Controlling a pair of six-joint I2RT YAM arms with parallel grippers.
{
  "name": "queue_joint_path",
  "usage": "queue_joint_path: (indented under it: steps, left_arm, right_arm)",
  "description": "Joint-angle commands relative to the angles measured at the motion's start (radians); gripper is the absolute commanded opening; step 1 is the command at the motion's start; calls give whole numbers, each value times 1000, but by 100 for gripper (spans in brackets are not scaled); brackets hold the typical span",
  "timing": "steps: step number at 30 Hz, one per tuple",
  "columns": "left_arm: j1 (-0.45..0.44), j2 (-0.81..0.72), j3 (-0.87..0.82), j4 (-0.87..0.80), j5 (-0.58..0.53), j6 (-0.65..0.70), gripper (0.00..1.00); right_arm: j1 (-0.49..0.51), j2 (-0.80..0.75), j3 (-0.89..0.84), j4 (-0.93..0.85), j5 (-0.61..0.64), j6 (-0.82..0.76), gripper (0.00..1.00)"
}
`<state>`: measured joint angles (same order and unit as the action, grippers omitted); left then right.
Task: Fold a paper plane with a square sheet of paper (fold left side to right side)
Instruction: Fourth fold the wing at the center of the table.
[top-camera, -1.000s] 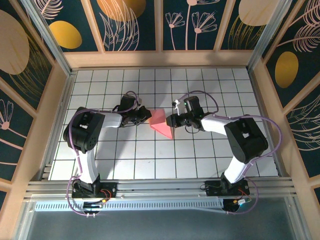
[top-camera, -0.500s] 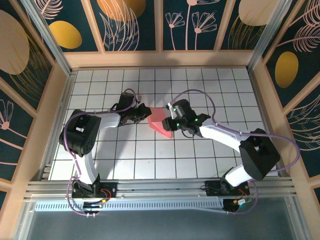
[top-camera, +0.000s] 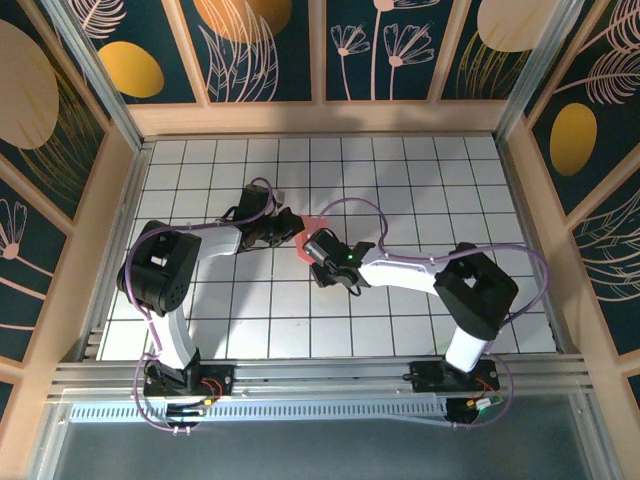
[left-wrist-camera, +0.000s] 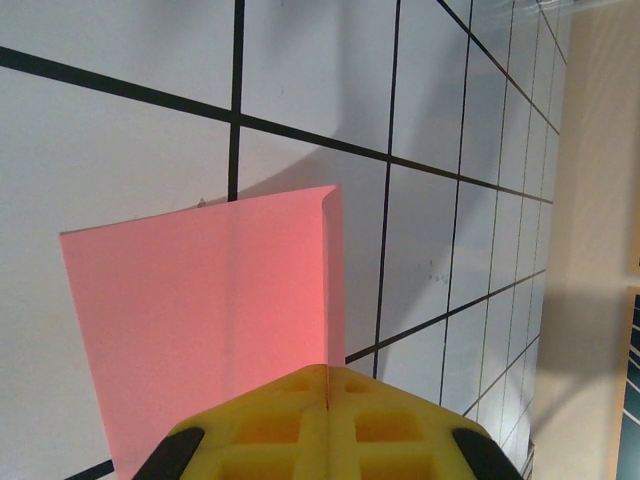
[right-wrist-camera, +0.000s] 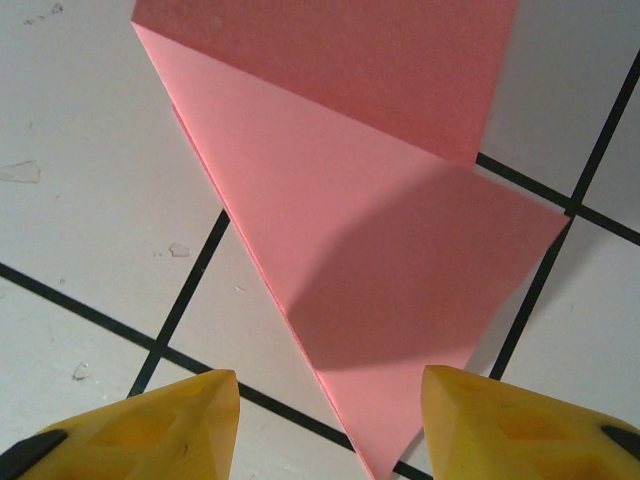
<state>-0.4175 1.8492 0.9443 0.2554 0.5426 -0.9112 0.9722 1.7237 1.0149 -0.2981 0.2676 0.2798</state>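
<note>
The left hand (left-wrist-camera: 327, 372) pinches the folded pink paper (left-wrist-camera: 200, 310) so it cannot slide on the worktop (top-camera: 420, 170). The right hand (right-wrist-camera: 330, 400) hangs spread over its pointed corner, maybe to press it.

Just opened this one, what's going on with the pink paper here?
Two robot arms are partway through folding a salmon-pink paper sheet on the white grid-tiled table. The left hand is shut on one edge of the sheet. The right hand is open, straddling the sheet's pointed corner. The sheet already carries diagonal folds but is not yet a finished plane.
</note>
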Motion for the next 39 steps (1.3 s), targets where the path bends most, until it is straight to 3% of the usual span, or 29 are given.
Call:
queue_joint_path:
  steps: [1,20,27,32,39]
  left_arm:
    - [-6,-27,22,-27,18,-14,6]
    - [-10,-30,53,-40,8,-14,6]
    - [-10,-30,51,-52,-3,-4,7]
    - [-6,-53,34,-52,-40,5,21]
    - [71,-175,-83,-44,-58,3,37]
  right_arm:
    - [17,39,41,-24,95,16,50]
    - [29,77,35,-20,148,19,33]
    - [30,86,35,-18,150,15,17]
    - [30,88,30,-19,151,13,1]
    - [29,92,24,-16,142,-3,0]
